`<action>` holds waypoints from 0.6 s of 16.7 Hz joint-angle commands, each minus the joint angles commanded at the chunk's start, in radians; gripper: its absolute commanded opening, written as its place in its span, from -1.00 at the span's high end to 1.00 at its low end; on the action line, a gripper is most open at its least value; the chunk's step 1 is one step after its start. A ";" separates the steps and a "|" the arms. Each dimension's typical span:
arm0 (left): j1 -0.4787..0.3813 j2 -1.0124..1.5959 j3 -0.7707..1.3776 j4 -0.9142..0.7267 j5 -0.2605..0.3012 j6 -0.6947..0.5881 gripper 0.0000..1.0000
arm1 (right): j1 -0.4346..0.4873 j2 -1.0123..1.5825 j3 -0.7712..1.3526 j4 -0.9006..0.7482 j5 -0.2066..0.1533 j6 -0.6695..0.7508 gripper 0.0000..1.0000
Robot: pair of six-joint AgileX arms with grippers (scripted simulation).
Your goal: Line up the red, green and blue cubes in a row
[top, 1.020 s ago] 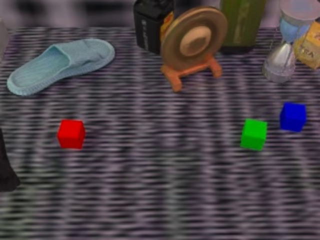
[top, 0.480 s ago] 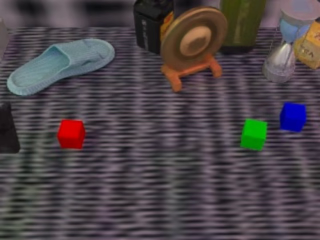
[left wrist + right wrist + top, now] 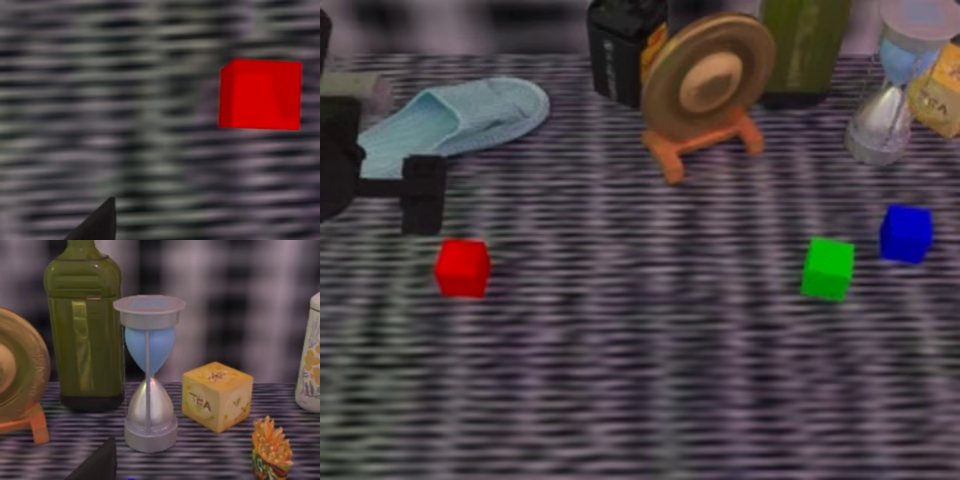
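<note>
At the counter's left side, my left end effector (image 3: 423, 195) hovers near the red cube (image 3: 462, 267), apart from it; I cannot tell its grip state. The green cube (image 3: 828, 268) and blue cube (image 3: 905, 233) sit near each other at the right.

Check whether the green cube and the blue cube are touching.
Apart. The top view shows striped table between the green cube and the blue cube.

The only readable text is "TEA", printed on the yellow box (image 3: 216, 396) beside the hourglass (image 3: 149, 374).
</note>
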 joint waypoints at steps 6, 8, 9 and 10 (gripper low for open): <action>-0.048 0.458 0.365 -0.232 0.002 -0.027 -1.00 | 0.000 0.000 0.000 0.000 0.000 0.000 -1.00; -0.058 0.556 0.448 -0.276 0.003 -0.033 -1.00 | 0.000 0.000 0.000 0.000 0.000 0.000 -1.00; -0.062 0.590 0.478 -0.292 0.003 -0.035 -1.00 | 0.000 0.000 0.000 0.000 0.000 0.000 -1.00; -0.065 0.613 0.500 -0.303 0.003 -0.036 -1.00 | 0.000 0.000 0.000 0.000 0.000 0.000 -1.00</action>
